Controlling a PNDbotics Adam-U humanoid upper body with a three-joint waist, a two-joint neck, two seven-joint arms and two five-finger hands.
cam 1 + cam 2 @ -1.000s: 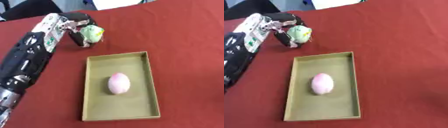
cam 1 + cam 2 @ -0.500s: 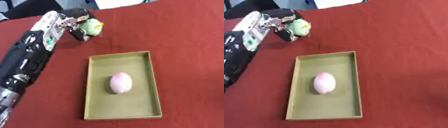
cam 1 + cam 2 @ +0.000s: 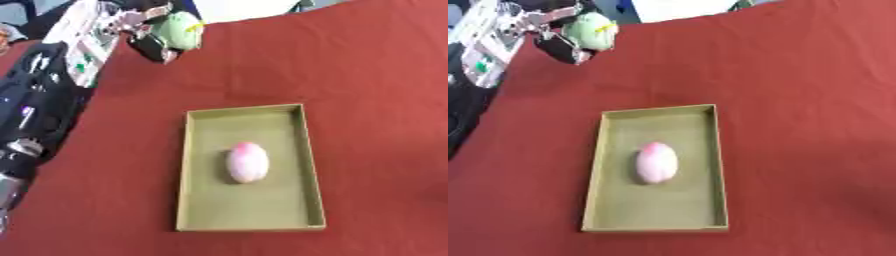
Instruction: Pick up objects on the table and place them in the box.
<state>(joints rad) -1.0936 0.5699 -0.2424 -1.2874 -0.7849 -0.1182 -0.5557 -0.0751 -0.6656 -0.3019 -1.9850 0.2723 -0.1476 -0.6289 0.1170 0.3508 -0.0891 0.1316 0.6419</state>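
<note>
Left hand (image 3: 144, 30), fingers curling around a green ball (image 3: 178, 30), at 11 o'clock of the box (image 3: 302, 150) holding a pink egg (image 3: 247, 162).

Left arm extended up the left side; left hand (image 3: 150, 31) raised at top, fingers curled closed.

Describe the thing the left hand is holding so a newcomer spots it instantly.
Start at the olive box mid-table, then look to the far left corner of the red cloth. The left hand is curled round a round pale-green object; the box's egg-shaped object is pink and white.
</note>
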